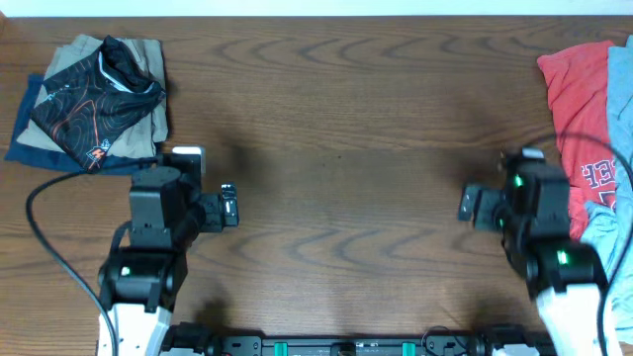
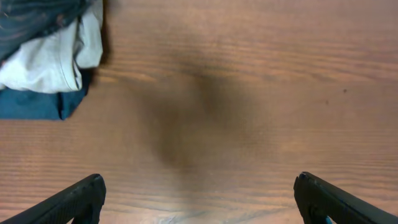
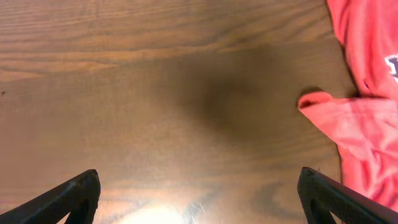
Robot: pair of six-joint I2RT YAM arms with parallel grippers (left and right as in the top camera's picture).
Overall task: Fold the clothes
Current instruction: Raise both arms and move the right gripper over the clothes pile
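Red shirt [image 1: 576, 104], long axis near-to-far — left hand [image 2: 199, 200], right hand [image 3: 199, 194], both spread, empty

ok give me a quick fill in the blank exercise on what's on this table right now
The crumpled red fabric t-shirt lies on the ____ side of the brown wooden table.
The folded clothes stack has a ____ bottom layer.
The left end effector and right end effector are both ____, holding nothing.
Missing words: right; blue; open.
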